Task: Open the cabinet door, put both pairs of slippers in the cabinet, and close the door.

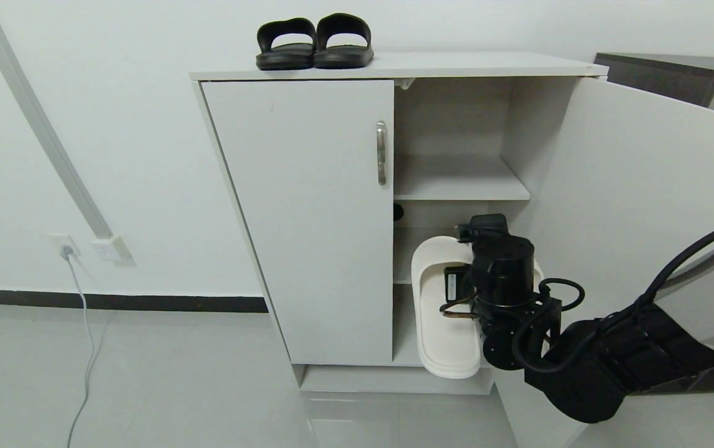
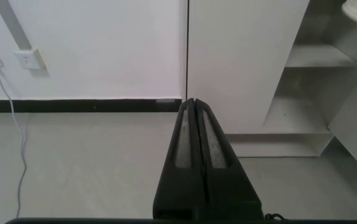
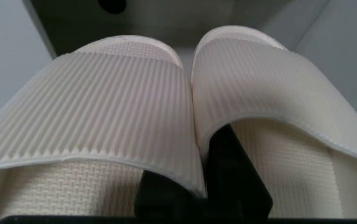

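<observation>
At the open right half of the cabinet (image 1: pixel 494 65), the right gripper (image 3: pixel 200 186) is clamped on the white slippers (image 1: pixel 444 330). Its dark fingers pinch the two inner edges that lie side by side. The pair is tilted, with toes pointing into the lower compartments and heels sticking out toward the near side. I cannot tell if they touch a shelf. The right door (image 1: pixel 630 186) stands wide open just beside the arm, and the left door (image 1: pixel 307 218) is shut. The upper shelf (image 1: pixel 456 180) is bare. The black slippers (image 1: pixel 315 43) sit together on the cabinet top, at its left part. The left gripper (image 2: pixel 194 143) hangs above the floor (image 1: pixel 145 373), its fingers pressed together and holding nothing. A cable (image 1: pixel 86 348) runs down from a wall socket (image 1: pixel 64 246) on the far left.
</observation>
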Motion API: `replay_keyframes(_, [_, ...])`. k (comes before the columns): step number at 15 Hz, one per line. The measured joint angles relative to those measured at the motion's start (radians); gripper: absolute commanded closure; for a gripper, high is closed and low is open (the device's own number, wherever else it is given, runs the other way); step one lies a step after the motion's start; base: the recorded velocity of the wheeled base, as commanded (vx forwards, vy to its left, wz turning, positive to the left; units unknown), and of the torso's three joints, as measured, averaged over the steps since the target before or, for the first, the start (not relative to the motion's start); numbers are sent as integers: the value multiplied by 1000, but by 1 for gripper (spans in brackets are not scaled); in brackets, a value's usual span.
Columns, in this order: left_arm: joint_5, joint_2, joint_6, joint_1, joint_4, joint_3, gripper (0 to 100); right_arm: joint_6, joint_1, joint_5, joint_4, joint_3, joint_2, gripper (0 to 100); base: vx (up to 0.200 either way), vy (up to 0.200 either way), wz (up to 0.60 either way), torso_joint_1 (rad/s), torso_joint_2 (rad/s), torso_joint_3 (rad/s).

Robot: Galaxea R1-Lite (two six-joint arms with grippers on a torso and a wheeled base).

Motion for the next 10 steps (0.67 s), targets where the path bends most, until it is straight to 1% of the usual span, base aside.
replay_keyframes(10, [0, 0, -2, 0, 0, 0, 100, 2, -28, -23, -3, 124, -35, 100, 0, 0, 0, 0, 0, 0])
